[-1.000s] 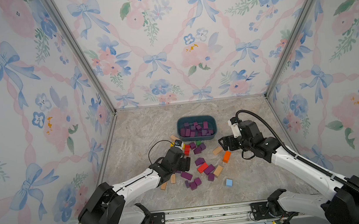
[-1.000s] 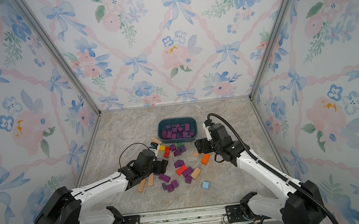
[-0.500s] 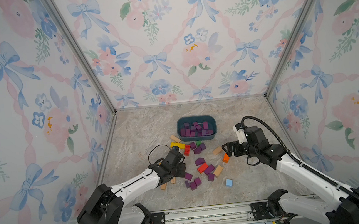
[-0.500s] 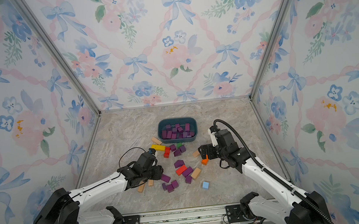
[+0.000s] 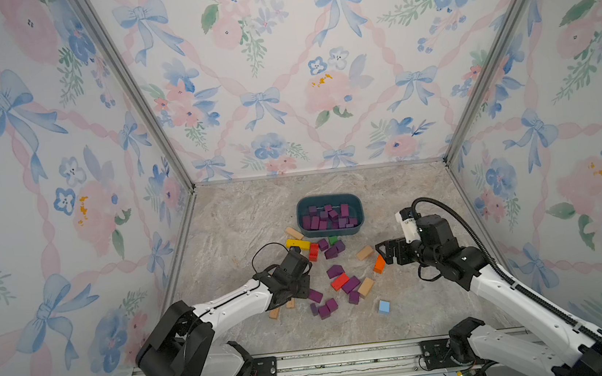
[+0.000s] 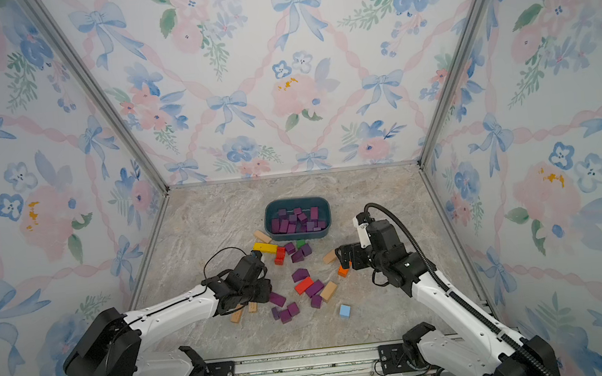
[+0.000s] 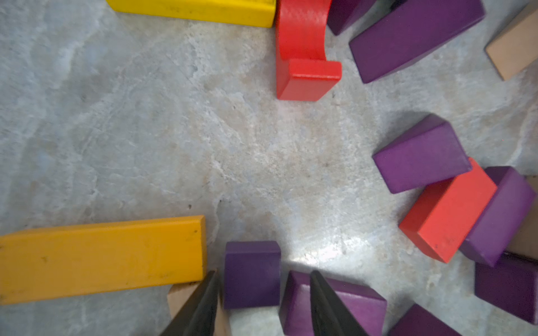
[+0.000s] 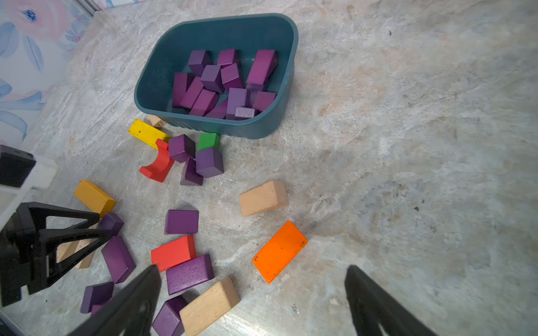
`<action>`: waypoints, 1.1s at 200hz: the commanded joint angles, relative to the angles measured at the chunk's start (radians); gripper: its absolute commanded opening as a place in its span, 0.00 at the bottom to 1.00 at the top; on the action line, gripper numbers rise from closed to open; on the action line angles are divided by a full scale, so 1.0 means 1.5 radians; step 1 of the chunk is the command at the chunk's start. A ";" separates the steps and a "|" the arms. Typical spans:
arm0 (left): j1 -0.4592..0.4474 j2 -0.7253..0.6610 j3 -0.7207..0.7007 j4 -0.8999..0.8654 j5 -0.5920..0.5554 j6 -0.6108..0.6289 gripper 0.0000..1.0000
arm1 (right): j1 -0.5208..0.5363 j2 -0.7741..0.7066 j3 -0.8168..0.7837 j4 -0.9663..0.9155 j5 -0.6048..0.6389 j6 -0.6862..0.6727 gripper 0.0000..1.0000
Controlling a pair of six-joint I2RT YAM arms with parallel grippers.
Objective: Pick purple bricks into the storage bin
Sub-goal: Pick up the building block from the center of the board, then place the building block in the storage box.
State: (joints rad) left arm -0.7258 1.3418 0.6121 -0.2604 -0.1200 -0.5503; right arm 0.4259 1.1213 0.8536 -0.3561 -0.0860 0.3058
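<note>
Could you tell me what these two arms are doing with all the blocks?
They are sorting purple bricks into the storage bin, which already holds over a dozen. The left gripper is down among the loose blocks, its jaws either side of a small purple brick, though a firm grip is not clear. The right gripper hangs open and empty above an orange block. Several other purple bricks lie on the table.

yellow bar (image 5: 297, 243) mid-frame, just beside red arch (image 5: 313, 251) | green block (image 5: 332, 239) right of those | orange block (image 5: 379, 264) right of centre | light blue cube (image 5: 384, 306) lower centre, apart | tan block (image 5: 365, 252) beside orange
</note>
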 commanded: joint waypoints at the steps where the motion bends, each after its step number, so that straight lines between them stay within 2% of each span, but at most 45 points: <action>1: -0.002 0.019 0.005 -0.023 -0.025 0.011 0.52 | -0.008 -0.004 -0.014 -0.016 -0.002 0.001 0.97; 78: -0.003 0.063 0.022 -0.023 -0.047 0.027 0.46 | -0.012 -0.016 -0.015 -0.027 0.004 0.000 0.97; 132: -0.003 0.084 0.038 -0.022 -0.057 0.047 0.32 | -0.016 -0.017 -0.017 -0.032 0.009 0.000 0.97; 151: -0.009 0.088 0.042 -0.023 -0.059 0.055 0.30 | -0.016 -0.020 -0.018 -0.031 0.011 -0.001 0.97; 193: -0.012 0.078 0.147 -0.021 -0.077 0.071 0.29 | -0.017 -0.028 -0.019 -0.024 0.011 -0.001 0.97; 220: -0.011 0.112 0.258 -0.015 -0.121 0.110 0.29 | -0.021 -0.036 -0.026 -0.014 0.011 0.006 0.97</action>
State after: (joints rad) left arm -0.7391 1.4696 0.8692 -0.2993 -0.2283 -0.4534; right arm 0.4095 1.0721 0.8371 -0.3866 -0.0776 0.3058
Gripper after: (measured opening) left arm 0.318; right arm 0.971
